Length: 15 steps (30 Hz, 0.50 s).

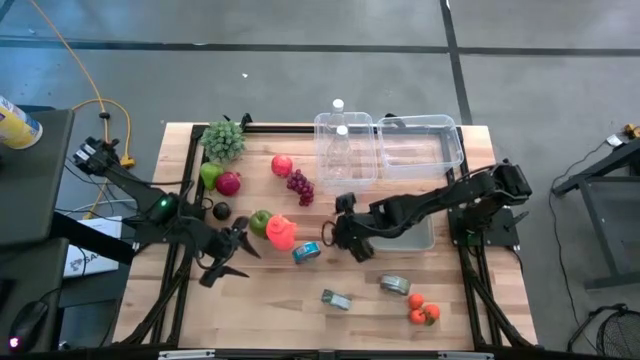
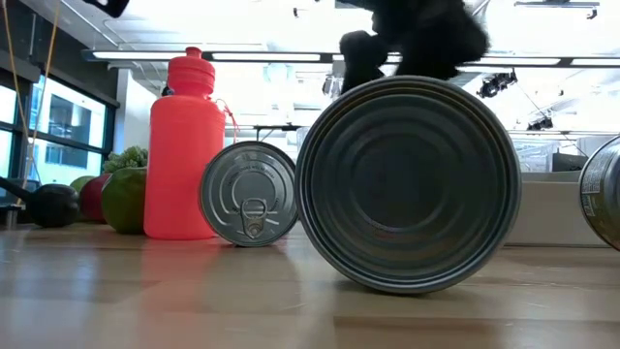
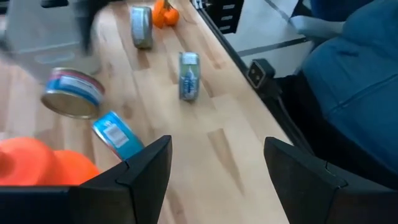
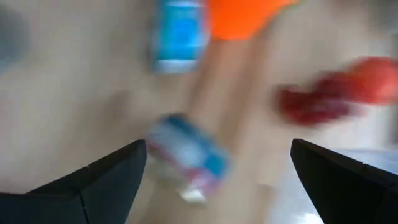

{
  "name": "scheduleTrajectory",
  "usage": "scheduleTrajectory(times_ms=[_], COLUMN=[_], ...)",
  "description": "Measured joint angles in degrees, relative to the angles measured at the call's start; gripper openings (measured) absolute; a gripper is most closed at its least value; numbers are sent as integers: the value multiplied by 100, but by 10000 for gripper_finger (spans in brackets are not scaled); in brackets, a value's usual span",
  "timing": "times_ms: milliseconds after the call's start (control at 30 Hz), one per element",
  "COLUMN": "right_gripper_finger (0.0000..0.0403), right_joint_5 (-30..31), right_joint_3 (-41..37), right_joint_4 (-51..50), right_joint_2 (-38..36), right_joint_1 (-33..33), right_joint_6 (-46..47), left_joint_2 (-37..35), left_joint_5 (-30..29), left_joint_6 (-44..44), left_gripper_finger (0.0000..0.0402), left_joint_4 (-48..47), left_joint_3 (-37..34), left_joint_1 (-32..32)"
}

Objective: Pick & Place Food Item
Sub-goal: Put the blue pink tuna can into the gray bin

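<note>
Near the table's middle, the right gripper (image 1: 342, 235) hangs with its fingers spread wide and empty, just beside the blue-labelled can (image 1: 306, 252) lying on its side on the wood; the label's print cannot be read. At the left, the left gripper (image 1: 232, 255) sits high over the table, jaws parted around nothing, close to the orange-red bottle (image 1: 281, 233) and green apple (image 1: 260, 221). Two more cans (image 1: 336, 299) (image 1: 394, 285) lie toward the front edge, labels likewise illegible.

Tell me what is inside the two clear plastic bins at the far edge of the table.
The left clear plastic bin holds a clear plastic bottle with a white cap. The right clear plastic bin shows only wooden table through it; nothing else is discernible inside.
</note>
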Motion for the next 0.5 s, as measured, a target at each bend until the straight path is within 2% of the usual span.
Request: scheduleTrajectory(times_ms=[67,133,433,500], right_gripper_finger=[390,390,390,390], right_joint_5=[-517,-721,-746,-765], right_joint_3=[0,0,0,0], right_joint_4=[-232,-426,-499,-347], right_joint_2=[0,0,0,0], right_joint_1=[-41,-63,-127,-195], right_joint_6=[173,462,404,649], left_joint_2=[0,0,0,0], left_joint_5=[-1,-4,-8,-9], left_joint_6=[202,429,589,484], left_gripper_finger=[246,246,246,246], left_joint_4=[-1,-4,-157,-266], left_joint_3=[0,0,0,0], left_joint_1=[102,198,484,515])
